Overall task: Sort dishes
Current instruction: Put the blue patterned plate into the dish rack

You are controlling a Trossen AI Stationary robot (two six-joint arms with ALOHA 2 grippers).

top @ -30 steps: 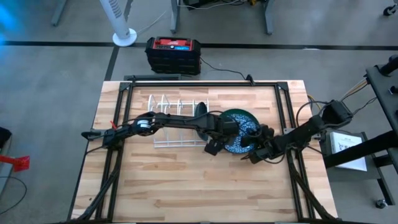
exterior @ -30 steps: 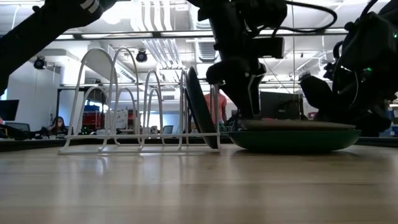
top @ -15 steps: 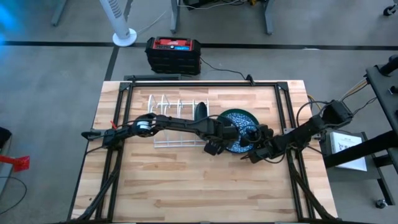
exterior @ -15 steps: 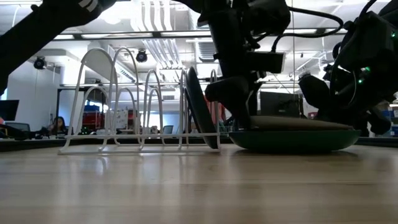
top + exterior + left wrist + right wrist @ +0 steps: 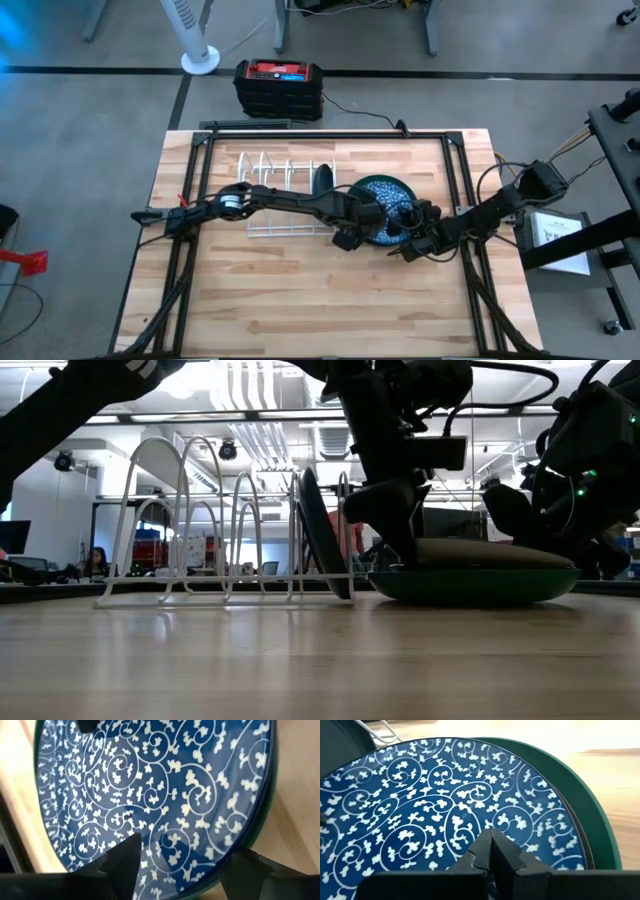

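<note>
A dark blue plate with a white vine pattern (image 5: 385,212) lies on top of a stack whose lowest plate is dark green (image 5: 470,586). In the low view the blue plate is tipped, its left edge (image 5: 425,545) raised. My left gripper (image 5: 182,870) is open at that left rim (image 5: 350,232). One finger is over the plate and the other is outside its rim. My right gripper (image 5: 492,842) is shut on the plate's right side (image 5: 408,238). Another dark plate (image 5: 322,183) stands on edge in the white wire rack (image 5: 275,195). My left gripper stands open astride the blue plate's left rim (image 5: 210,880), coming slanting down from the table's left. I cannot tell whether a finger touches it. My right gripper presses its shut fingertips (image 5: 485,851) down on the blue plate's upper face near its right rim (image 5: 540,852), coming from the table's right. That side stays on the stack.
The wire rack (image 5: 200,530) stands just left of the stack, and its end plate (image 5: 322,540) is close to my left gripper. Bare wood lies along the table's near side (image 5: 330,300). Black frame rails run along the table's sides (image 5: 470,200).
The blue plate's left edge has risen off the stack, while its right side has stayed down under my right gripper. My left gripper has moved only a little and stayed at the plate's left rim.
</note>
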